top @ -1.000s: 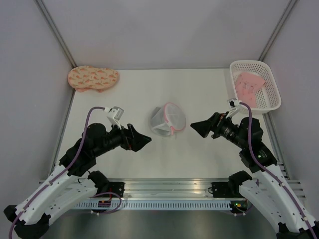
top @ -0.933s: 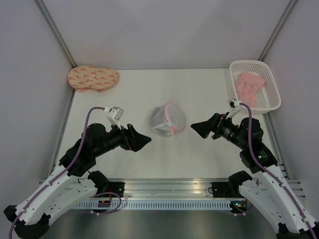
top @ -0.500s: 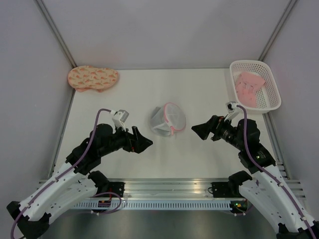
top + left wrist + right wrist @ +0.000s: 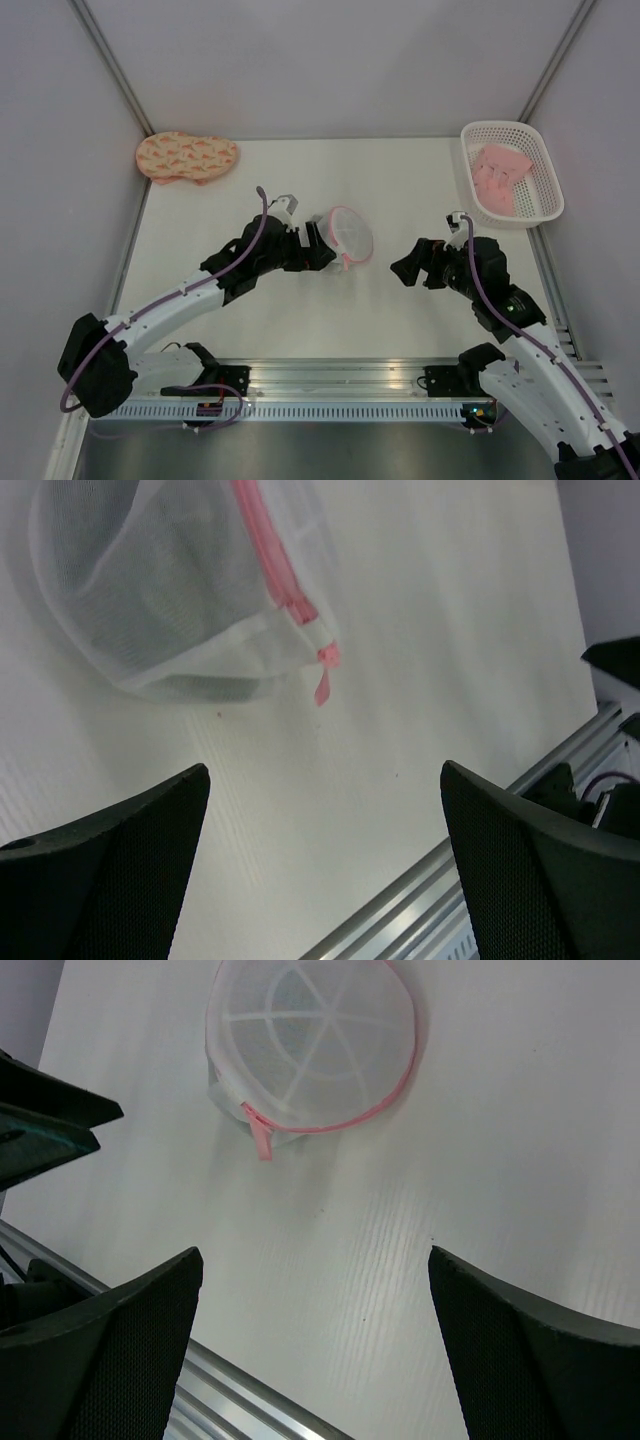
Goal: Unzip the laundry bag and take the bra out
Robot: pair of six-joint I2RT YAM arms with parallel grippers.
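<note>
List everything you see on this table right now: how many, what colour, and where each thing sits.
laundry bag: one, white mesh with a pink zipper rim, table centre
zipper pull: one, pink, hanging at the bag's near edge
bra: one, a dark shape seen dimly through the mesh, inside the bag
padded piece: one, peach patterned, far left corner
basket: one, white lattice, far right corner
folded garment: one, pink, in the basket
table: one, white
left gripper: one, black, open, close by the bag's left side
right gripper: one, black, open, right of the bag, apart from it
</note>
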